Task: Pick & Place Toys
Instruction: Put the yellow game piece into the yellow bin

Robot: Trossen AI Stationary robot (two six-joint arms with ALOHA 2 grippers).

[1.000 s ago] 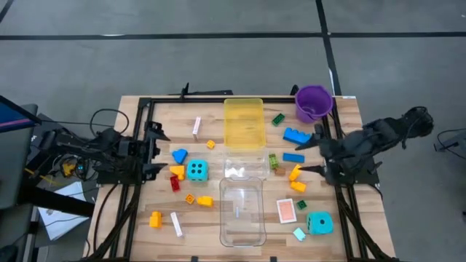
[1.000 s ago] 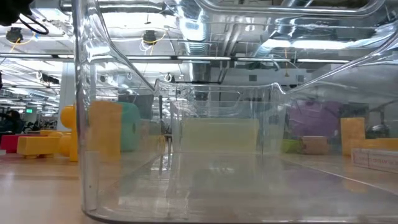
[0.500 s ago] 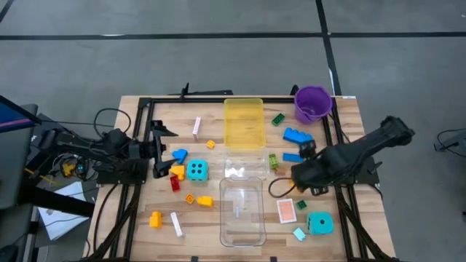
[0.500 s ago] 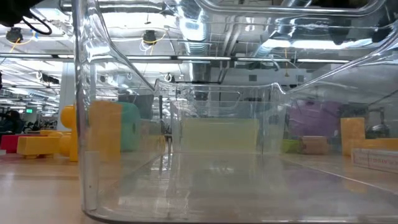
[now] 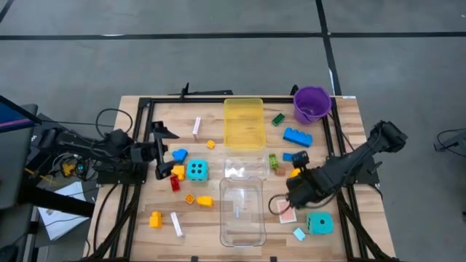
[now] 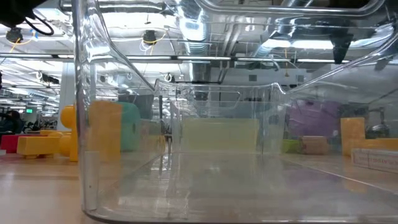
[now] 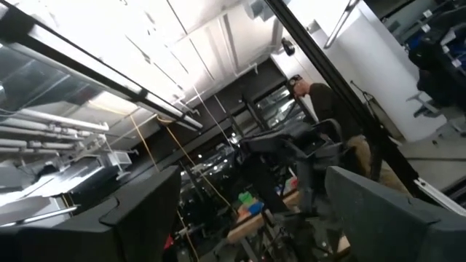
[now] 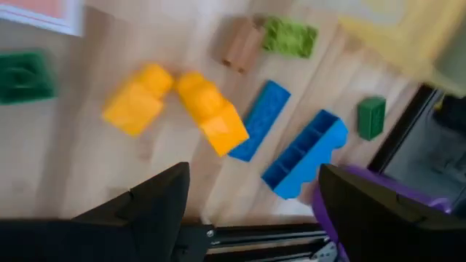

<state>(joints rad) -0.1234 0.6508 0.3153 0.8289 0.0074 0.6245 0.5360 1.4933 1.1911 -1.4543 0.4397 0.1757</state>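
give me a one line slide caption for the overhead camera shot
Right gripper reaches over the pink-backed playing card beside the clear tray; left gripper waits near the blue brick.

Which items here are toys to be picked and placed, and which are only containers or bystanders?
Job:
cyan black-dotted dice
pink-backed playing card
yellow plastic bricks
blue plastic bricks

Lying about:
purple bucket
yellow-tinted tray
clear tray
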